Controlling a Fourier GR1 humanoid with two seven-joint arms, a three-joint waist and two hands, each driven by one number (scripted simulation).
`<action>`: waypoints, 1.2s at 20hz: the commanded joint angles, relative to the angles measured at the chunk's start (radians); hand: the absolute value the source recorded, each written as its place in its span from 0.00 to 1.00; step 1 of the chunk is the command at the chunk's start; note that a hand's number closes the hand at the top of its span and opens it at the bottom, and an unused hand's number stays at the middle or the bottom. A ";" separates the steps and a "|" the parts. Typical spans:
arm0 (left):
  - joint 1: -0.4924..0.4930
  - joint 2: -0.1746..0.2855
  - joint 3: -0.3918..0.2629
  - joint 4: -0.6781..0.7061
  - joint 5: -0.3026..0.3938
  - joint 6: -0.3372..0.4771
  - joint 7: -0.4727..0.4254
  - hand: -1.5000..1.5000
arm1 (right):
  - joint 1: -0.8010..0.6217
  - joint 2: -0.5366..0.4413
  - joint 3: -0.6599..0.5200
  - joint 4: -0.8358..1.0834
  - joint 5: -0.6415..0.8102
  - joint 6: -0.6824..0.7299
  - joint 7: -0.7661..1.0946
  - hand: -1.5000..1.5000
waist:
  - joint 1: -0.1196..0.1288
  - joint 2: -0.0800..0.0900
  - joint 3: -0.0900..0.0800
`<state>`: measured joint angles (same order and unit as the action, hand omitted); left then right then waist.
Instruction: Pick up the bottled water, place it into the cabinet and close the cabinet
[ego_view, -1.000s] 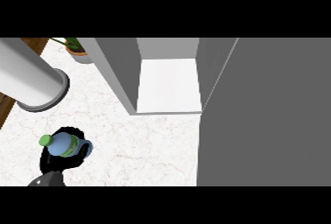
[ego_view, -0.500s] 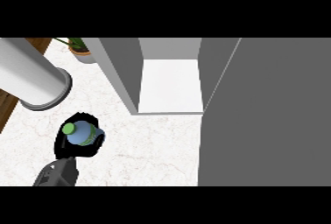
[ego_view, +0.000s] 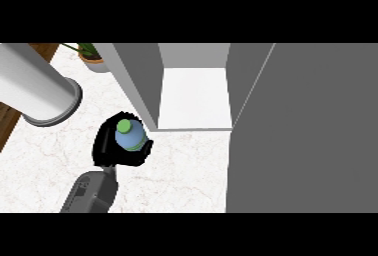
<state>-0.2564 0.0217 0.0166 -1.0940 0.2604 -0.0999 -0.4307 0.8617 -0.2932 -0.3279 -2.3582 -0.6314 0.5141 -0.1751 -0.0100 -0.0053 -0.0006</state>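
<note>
The left hand (ego_view: 105, 148) has carried the bottled water (ego_view: 131, 138) closer to the cabinet (ego_view: 138, 75). The cabinet's big grey door (ego_view: 310, 130) stands open. A fat grey tube (ego_view: 33, 92) is at the left. The hand's black fingers wrap round the bottle, which is just beside the cabinet's front corner.

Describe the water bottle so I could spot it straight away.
Start at the open grey cabinet standing on the white marble counter. Just in front of its left wall, the black left hand curls round the bottle. It is the only blue thing there, topped with a green cap.
</note>
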 joint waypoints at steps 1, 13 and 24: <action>-0.012 -0.021 -0.097 -0.090 0.014 0.133 0.081 1.00 | 0.076 -0.017 -0.060 -0.203 -0.150 -0.017 0.061 0.00 | -0.008 -0.001 -0.001; -0.286 -0.022 -0.257 0.004 0.023 0.509 0.171 1.00 | 0.056 0.008 -0.011 -0.197 -0.113 -0.029 0.070 0.00 | -0.024 0.006 -0.001; -0.472 -0.022 -0.230 0.332 0.054 0.579 0.127 1.00 | 0.055 0.001 -0.016 -0.189 -0.159 -0.019 0.053 0.00 | -0.045 0.013 -0.002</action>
<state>-0.6680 0.0003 -0.2360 -0.8756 0.2884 0.4661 -0.2689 0.8487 -0.3137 -0.3335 -2.3504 -0.6873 0.5189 -0.1725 -0.0389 0.0050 -0.0018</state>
